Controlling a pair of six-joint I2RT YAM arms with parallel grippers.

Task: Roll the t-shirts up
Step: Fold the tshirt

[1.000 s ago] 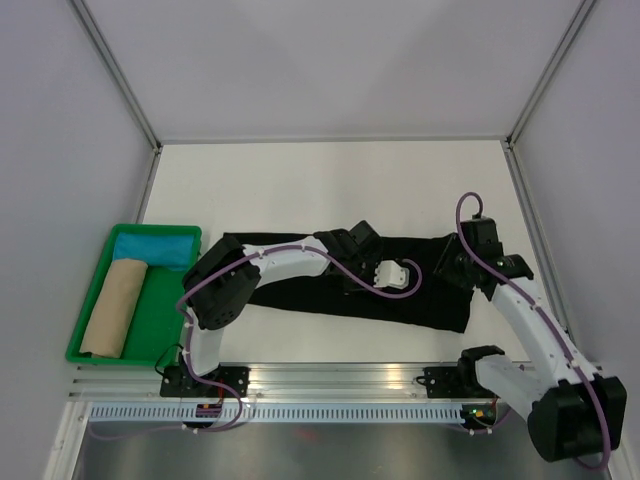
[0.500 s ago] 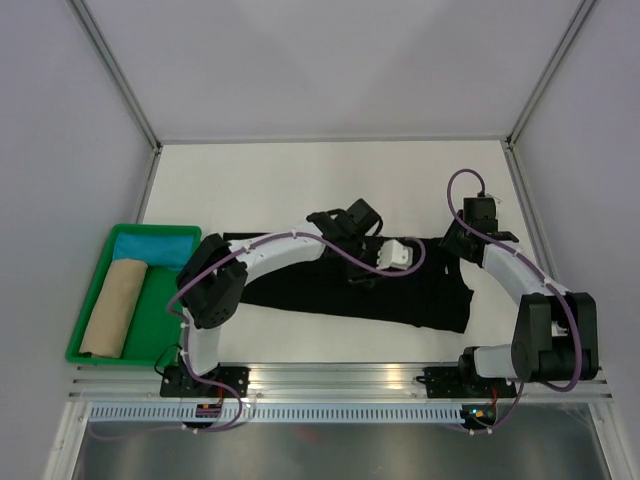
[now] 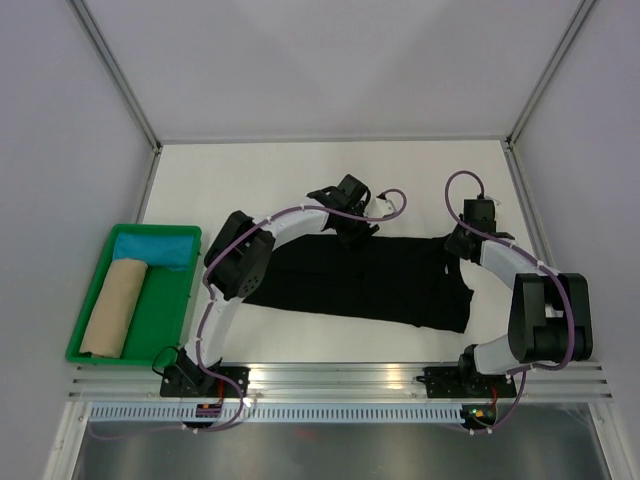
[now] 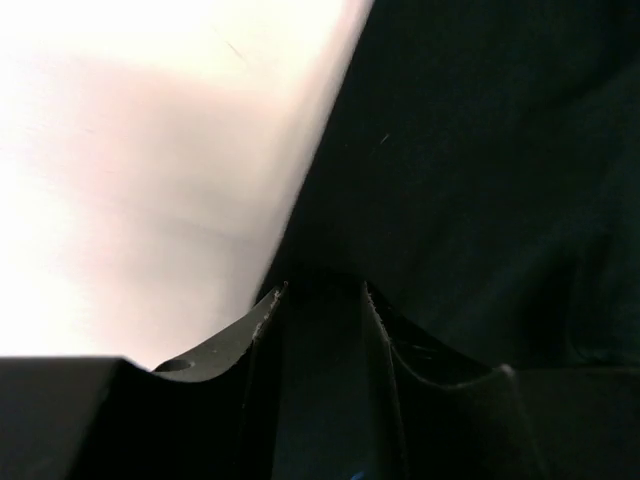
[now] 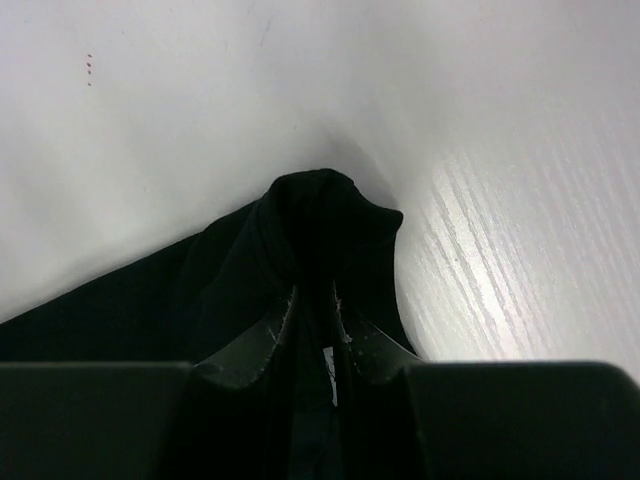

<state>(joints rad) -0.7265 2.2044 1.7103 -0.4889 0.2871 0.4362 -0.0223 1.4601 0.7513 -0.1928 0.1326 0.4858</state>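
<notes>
The black t-shirt (image 3: 370,285) lies flat as a long folded band across the table's middle. My left gripper (image 3: 356,226) sits at its far edge near the middle. In the left wrist view its jaws (image 4: 320,292) stand narrow with dark cloth (image 4: 480,150) between them. My right gripper (image 3: 461,245) is at the shirt's far right corner. In the right wrist view it (image 5: 313,292) is shut on a bunched fold of the black cloth (image 5: 325,215). A tan roll (image 3: 112,306) and a turquoise-blue roll (image 3: 155,246) lie in the green tray (image 3: 160,315).
The green tray stands at the table's left edge. Grey walls with metal posts (image 3: 530,100) enclose the white table (image 3: 330,175). A metal rail (image 3: 340,380) with both arm bases runs along the near edge.
My left gripper has moved from over the shirt's middle to its far edge. My right gripper has moved back and inward onto the far right corner, and the cloth there is bunched.
</notes>
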